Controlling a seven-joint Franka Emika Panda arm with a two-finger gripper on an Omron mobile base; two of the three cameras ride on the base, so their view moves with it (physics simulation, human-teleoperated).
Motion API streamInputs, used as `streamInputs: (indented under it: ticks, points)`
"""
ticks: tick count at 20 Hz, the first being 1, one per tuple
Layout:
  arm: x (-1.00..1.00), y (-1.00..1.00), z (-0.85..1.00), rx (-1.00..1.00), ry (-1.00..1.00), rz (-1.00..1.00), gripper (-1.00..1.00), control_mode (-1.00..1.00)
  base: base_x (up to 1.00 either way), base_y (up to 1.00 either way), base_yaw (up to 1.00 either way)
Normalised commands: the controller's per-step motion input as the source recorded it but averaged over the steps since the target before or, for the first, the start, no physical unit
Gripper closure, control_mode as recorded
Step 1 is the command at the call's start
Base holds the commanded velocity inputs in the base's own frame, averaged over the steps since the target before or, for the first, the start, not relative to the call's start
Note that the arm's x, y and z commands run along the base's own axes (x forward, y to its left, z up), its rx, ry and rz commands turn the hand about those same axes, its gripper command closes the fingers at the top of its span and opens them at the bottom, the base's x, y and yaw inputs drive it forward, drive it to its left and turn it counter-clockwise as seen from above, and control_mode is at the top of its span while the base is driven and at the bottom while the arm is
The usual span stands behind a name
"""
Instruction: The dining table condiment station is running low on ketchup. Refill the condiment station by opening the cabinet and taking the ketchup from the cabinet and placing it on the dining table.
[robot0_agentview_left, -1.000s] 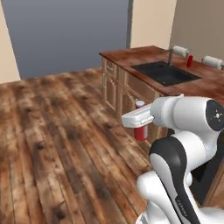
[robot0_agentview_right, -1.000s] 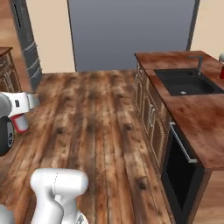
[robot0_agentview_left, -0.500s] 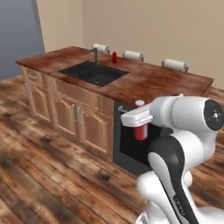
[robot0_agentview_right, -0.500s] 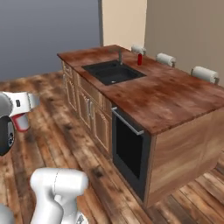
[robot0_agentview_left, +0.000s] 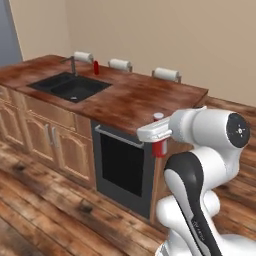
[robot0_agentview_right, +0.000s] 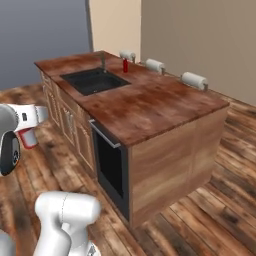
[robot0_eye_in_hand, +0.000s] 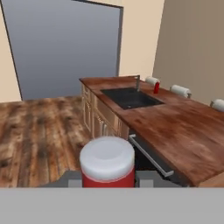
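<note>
We see the claw (robot0_agentview_left: 159, 142) pinching the ketchup (robot0_agentview_left: 159, 146), a small red bottle with a white cap, which stands upright between the jaws. In the hand view the ketchup (robot0_eye_in_hand: 107, 162) sits right at the claw (robot0_eye_in_hand: 107, 178), its white cap facing the camera. In the right base view the bottle's red body (robot0_agentview_right: 28, 137) shows just under the white hand, above the wood floor (robot0_agentview_right: 210, 200).

We carry the bottle in the air, off the counter (robot0_agentview_left: 130, 97) and near its end, above the dark oven front (robot0_agentview_left: 122, 165). On the counter lie the black sink (robot0_agentview_left: 70, 86) and a second red bottle (robot0_agentview_left: 96, 67) by the faucet (robot0_agentview_left: 73, 64), well apart from the claw.

Compared with half a second ago, the whole view has shifted: the base has driven, and the counter now lies closer and more to the left. The grip on the ketchup looks unchanged.
</note>
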Motion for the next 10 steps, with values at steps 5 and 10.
streamInputs:
  ticks: [5,10]
  points:
    - [0.00,0.00,0.00,0.00,0.00,0.00,1.00,1.00,0.04,-1.00,0.00]
    - [0.00,0.00,0.00,0.00,0.00,0.00,1.00,1.00,0.27,-1.00,0.00]
